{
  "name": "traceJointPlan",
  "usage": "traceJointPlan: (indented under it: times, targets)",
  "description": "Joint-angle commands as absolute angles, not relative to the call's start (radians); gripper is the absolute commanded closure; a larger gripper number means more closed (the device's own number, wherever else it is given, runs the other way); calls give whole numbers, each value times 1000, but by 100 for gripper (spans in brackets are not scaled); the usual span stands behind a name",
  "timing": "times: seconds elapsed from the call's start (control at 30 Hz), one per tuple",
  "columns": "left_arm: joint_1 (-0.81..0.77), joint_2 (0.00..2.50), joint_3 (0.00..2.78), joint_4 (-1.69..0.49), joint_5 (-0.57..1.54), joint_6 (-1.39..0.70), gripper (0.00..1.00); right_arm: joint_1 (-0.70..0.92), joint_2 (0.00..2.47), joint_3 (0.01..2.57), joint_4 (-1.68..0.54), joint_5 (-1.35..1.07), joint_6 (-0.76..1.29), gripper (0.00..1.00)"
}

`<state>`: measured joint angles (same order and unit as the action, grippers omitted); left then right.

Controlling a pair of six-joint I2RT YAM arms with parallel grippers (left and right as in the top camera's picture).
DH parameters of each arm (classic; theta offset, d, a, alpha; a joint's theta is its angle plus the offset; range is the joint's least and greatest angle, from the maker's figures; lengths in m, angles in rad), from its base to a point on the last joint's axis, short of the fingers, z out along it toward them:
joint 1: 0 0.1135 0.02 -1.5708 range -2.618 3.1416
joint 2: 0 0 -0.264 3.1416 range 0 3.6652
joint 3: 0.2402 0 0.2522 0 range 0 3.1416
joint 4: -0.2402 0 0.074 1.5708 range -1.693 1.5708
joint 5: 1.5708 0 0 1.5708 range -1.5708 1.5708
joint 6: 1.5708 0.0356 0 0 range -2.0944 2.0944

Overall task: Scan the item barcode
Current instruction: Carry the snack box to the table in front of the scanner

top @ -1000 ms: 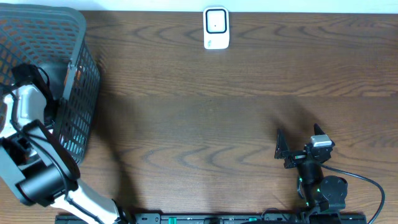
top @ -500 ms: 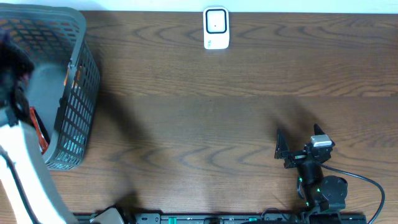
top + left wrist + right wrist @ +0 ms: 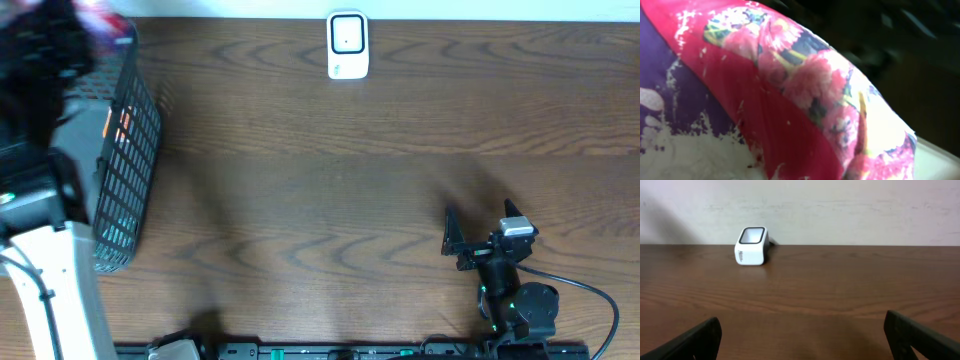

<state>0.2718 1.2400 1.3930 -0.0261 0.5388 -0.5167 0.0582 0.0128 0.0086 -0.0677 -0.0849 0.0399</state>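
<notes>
A pink packet (image 3: 790, 100) with a flower print, purple and white patches fills the left wrist view; no barcode shows on it. In the overhead view it is a pink blur (image 3: 100, 20) at the top left, above the basket's far rim, with my left gripper (image 3: 85, 35) shut on it and raised high. My own fingers are hidden behind the packet in the wrist view. The white scanner (image 3: 347, 45) stands at the table's far edge, also ahead in the right wrist view as the scanner (image 3: 752, 246). My right gripper (image 3: 482, 228) rests open near the front right, nothing between its fingers (image 3: 705, 332).
A grey mesh basket (image 3: 125, 150) stands at the left edge with an orange item (image 3: 118, 125) inside it. My raised left arm (image 3: 40, 230) covers much of it. A wall runs behind the scanner.
My left arm has lifted up out of the basket toward the camera and swung toward the far left corner, bringing the pink packet with it. The right arm has not moved.
</notes>
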Motion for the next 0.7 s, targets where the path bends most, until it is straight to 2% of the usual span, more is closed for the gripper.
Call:
traceJointPlan:
  times: [0.0, 0.07, 0.1, 0.3, 0.57, 0.63, 0.67]
  targets:
    - [109, 1244, 1407, -19, 609, -513, 92, 53, 9, 6, -70, -81, 28, 1]
    - [-6, 1268, 1407, -60, 557, -490, 92, 53, 9, 6, -70, -81, 28, 1]
    - [-84, 1291, 1407, -118, 467, -490, 92, 53, 9, 6, -70, -81, 28, 1]
    - [-332, 1442, 1407, -302, 165, -491, 92, 53, 9, 6, -70, -81, 28, 1]
    - [-517, 1696, 1407, -323, 140, -491, 91, 53, 9, 6, -70, -81, 28, 1]
    - [-547, 1756, 1407, -309, 141, -491, 83, 53, 9, 6, -70, -81, 28, 1]
    - [-557, 1777, 1407, -304, 141, -491, 74, 53, 9, 6, -70, -81, 28, 1]
